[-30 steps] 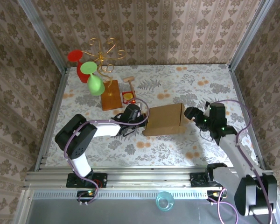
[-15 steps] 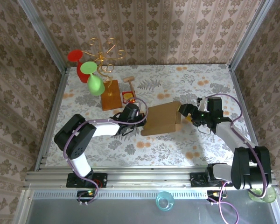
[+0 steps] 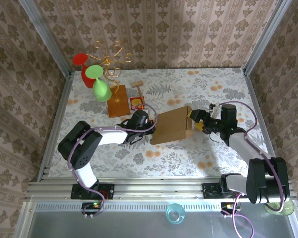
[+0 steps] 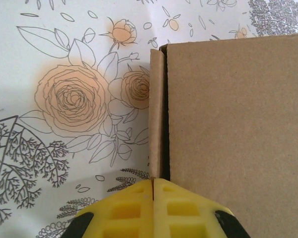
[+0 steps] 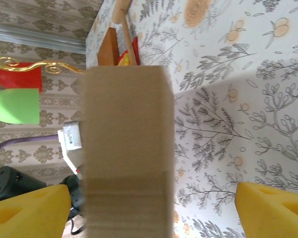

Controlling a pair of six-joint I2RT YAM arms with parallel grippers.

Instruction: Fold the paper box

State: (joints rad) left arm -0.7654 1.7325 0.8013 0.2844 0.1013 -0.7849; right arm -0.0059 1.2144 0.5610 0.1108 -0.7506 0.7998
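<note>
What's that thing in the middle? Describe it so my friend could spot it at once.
Start at the flower-patterned table and look near its middle. There lies the paper box, a shallow rectangle of plain brown cardboard. It is larger and duller than the orange-brown wooden board farther back on the left, with its gold wire stand.

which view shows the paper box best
Top external: the paper box shows in nearly full outline, top panel included. Left wrist shows just one corner with its side flap; right wrist shows a blurred, close end-on face.
</note>
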